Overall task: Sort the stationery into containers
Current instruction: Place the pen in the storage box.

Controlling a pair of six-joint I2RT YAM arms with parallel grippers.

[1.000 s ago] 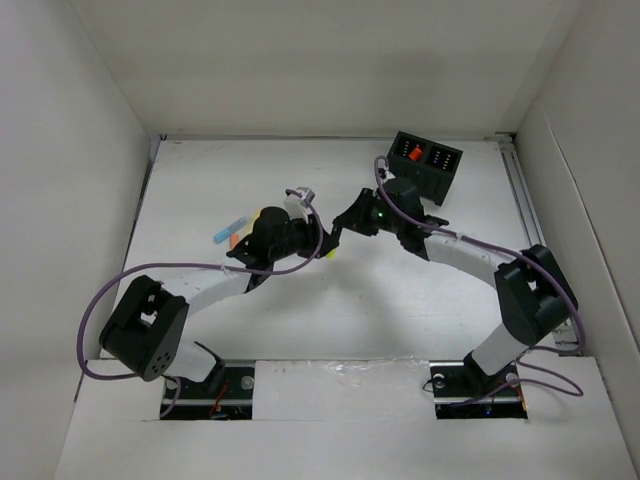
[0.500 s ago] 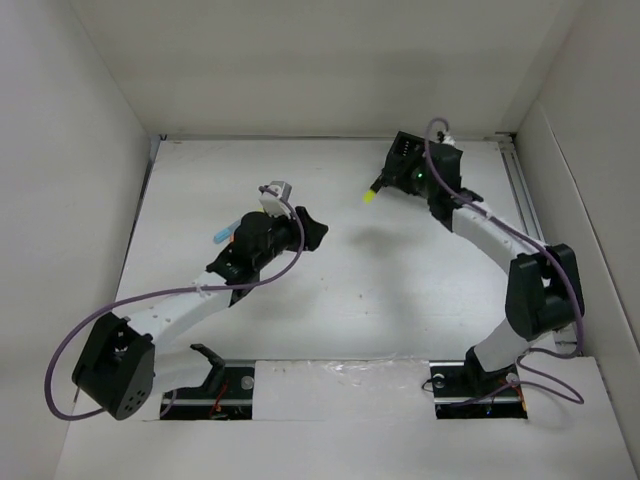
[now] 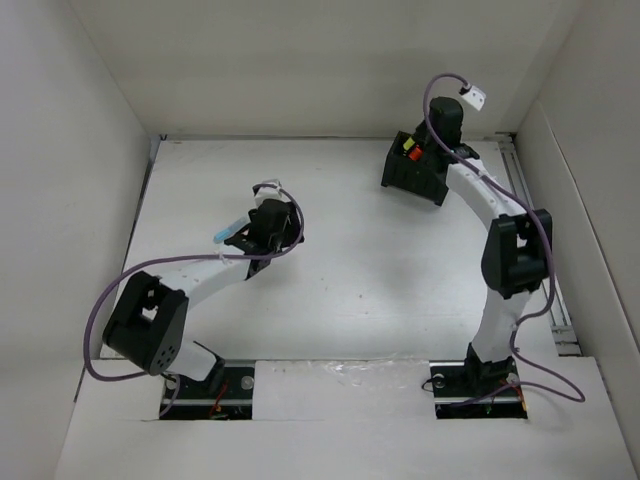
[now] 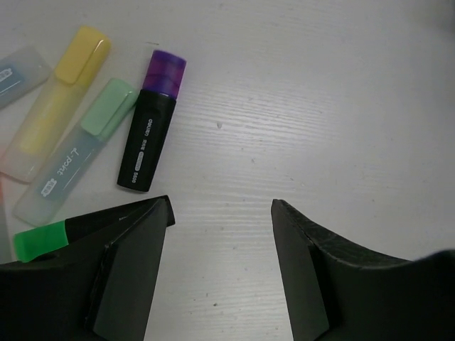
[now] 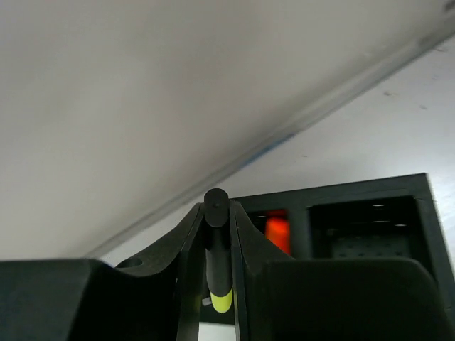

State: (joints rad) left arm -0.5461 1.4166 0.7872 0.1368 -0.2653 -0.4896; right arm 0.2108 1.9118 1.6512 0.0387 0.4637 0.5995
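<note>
My right gripper [image 5: 215,207] is shut on a black pen with a yellow cap [image 5: 219,270], held cap-down just above the black two-compartment box [image 5: 370,193]. An orange pen [image 5: 278,233] stands in the box's left compartment. In the top view the right gripper [image 3: 422,158] hovers over the box [image 3: 400,182] at the far right. My left gripper [image 4: 220,213] is open and empty, low over the table beside a black pen with a purple cap [image 4: 151,121], a yellow pen [image 4: 60,99] and a pale green pen [image 4: 78,156]. A green-capped pen [image 4: 41,240] lies partly under its left finger.
A light-blue pen [image 3: 228,232] lies left of the left gripper [image 3: 275,225]. White walls enclose the table on the left, back and right. The box stands close to the back wall. Purple cables loop off both arms.
The right arm carried the yellow-capped pen from the middle of the table back to above the box. The left arm swung left and lowered over the loose pens.
</note>
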